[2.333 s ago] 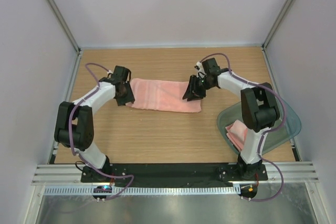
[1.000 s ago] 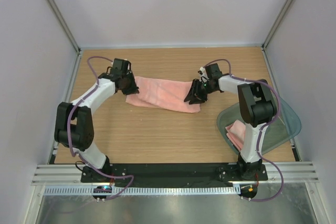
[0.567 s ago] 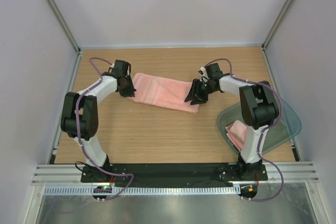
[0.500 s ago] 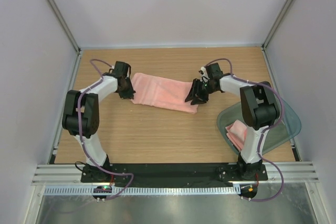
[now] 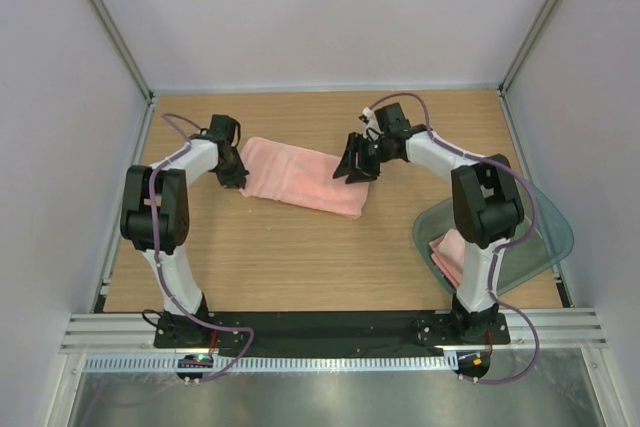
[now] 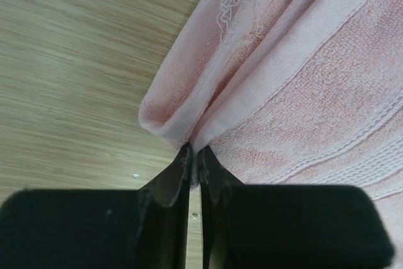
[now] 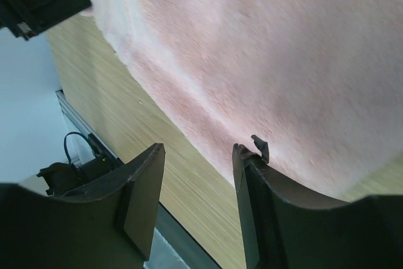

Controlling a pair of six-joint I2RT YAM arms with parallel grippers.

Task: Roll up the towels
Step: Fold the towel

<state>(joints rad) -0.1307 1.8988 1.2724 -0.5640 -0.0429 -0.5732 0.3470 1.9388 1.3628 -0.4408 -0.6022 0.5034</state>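
Note:
A pink towel lies flat and slightly askew on the wooden table. My left gripper is shut on the towel's left edge; in the left wrist view the jaws pinch a folded corner of the towel. My right gripper is open and empty, hovering over the towel's right end. In the right wrist view the open gripper shows above the near edge of the towel, gripping nothing.
A grey-green tray sits at the right edge of the table beside the right arm's base, with another folded pink towel in it. Side walls and rails close in the table on the left, right and far sides.
The towel has been dragged left and turned slightly askew. My left gripper moved toward the far left with its edge. My right gripper moved left and further back, and now stands open.

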